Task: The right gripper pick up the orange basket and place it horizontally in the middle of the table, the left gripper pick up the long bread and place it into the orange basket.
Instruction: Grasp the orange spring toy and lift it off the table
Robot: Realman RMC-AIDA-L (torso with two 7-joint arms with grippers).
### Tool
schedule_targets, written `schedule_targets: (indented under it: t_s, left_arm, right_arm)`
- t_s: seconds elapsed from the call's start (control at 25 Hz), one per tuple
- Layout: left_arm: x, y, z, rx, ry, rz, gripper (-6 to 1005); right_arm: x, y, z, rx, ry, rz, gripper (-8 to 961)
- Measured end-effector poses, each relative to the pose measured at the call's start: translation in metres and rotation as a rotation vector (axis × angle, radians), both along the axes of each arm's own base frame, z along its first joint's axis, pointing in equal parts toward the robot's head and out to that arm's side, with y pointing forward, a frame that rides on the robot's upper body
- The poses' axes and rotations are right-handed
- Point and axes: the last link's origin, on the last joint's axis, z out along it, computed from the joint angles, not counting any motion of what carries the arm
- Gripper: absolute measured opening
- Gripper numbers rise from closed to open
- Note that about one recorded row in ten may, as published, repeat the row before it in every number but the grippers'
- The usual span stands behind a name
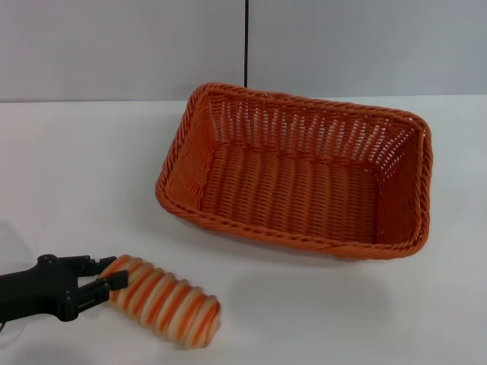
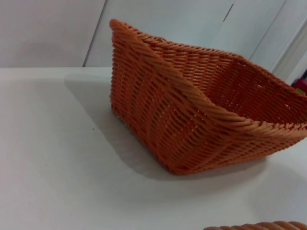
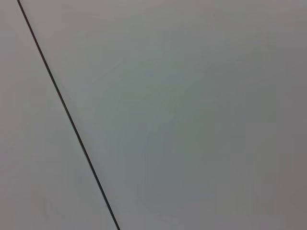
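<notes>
The orange basket (image 1: pixel 298 240) stands empty at the middle of the white table (image 1: pixel 76 175), its long side running across, slightly skewed. The left wrist view shows the basket (image 2: pixel 192 124) from one corner. At the front left of the table the long bread (image 1: pixel 163 300) lies striped side up. My left gripper (image 1: pixel 116 274) reaches in from the left edge, its two black jaws closing around the loaf's left end. A sliver of the bread (image 2: pixel 259 226) shows at the edge of the left wrist view. The right gripper is out of view; its wrist camera sees only a grey wall.
A grey wall with a thin dark vertical seam (image 1: pixel 246 42) runs behind the table. White tabletop (image 2: pixel 48 143) lies between the bread and the basket's near rim.
</notes>
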Motion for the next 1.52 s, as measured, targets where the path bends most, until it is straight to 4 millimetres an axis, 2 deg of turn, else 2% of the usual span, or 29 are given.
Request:
schedule_targets:
  t_s: [0.48,1.0,1.52]
  left_arm:
    - [0.004,0.004,0.002,-0.004,-0.013,-0.015,255]
    - [0.005,0.003,-0.001,-0.015,-0.025,-0.008,170]
    - [0.007,0.003,0.004,0.007,-0.064,-0.009,160]
  right_arm:
    - [0.000,0.003,-0.004,0.032,0.048,-0.007,500]
    - [-0.008,0.017,-0.010,0.050,0.093,0.028,500]
    - [-0.010,0.020,-0.010,0.052,0.096,0.037,500]
